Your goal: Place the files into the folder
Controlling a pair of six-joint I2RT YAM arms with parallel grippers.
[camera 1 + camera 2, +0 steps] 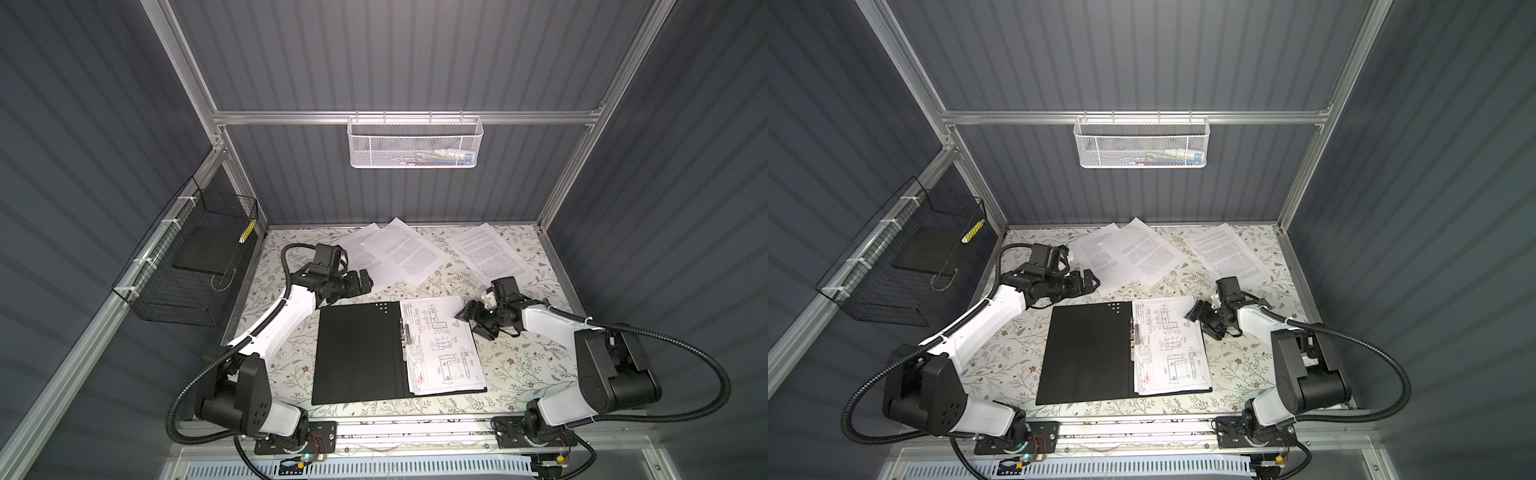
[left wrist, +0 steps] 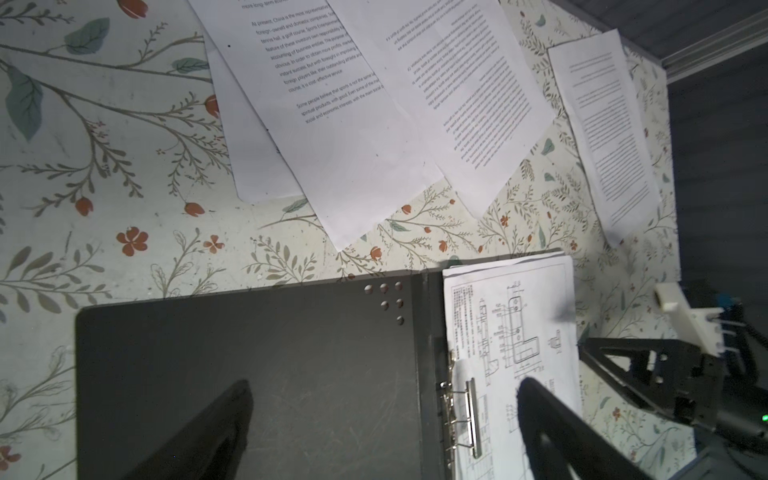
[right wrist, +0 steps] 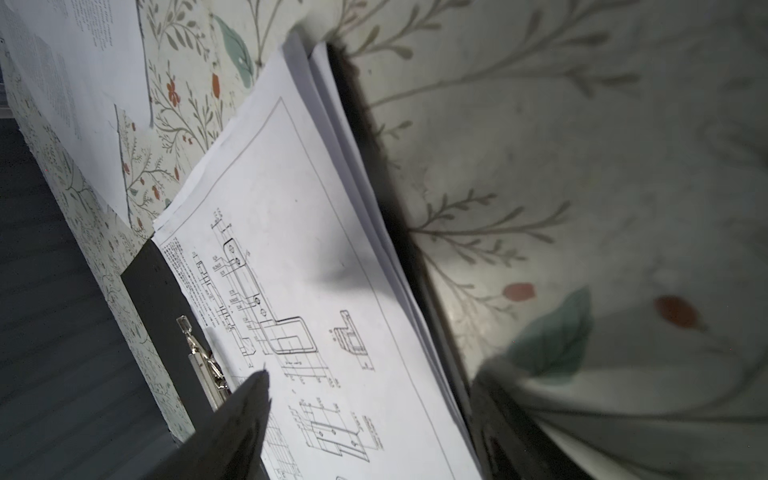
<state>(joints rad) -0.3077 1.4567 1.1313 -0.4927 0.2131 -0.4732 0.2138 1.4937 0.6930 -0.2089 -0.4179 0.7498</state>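
The folder (image 1: pixel 357 353) lies open on the table, black inside up, its left half bare. A metal clip (image 1: pixel 405 337) runs along the spine. On its right half rests a small stack of files, topped by a sheet of line drawings (image 1: pixel 442 347). Several loose text sheets (image 1: pixel 409 251) lie behind it, and one more (image 1: pixel 492 249) at the back right. My left gripper (image 1: pixel 365 280) hovers open over the folder's far edge (image 2: pixel 249 353), holding nothing. My right gripper (image 1: pixel 471 322) is open, one finger over the drawing sheet (image 3: pixel 311 249), the other past the folder's right edge.
A white mesh basket (image 1: pixel 415 141) hangs on the back rail. A black wire basket (image 1: pixel 191 257) is fixed to the left wall. A floral cloth (image 1: pixel 519 365) covers the table, which is boxed in by aluminium posts and grey walls.
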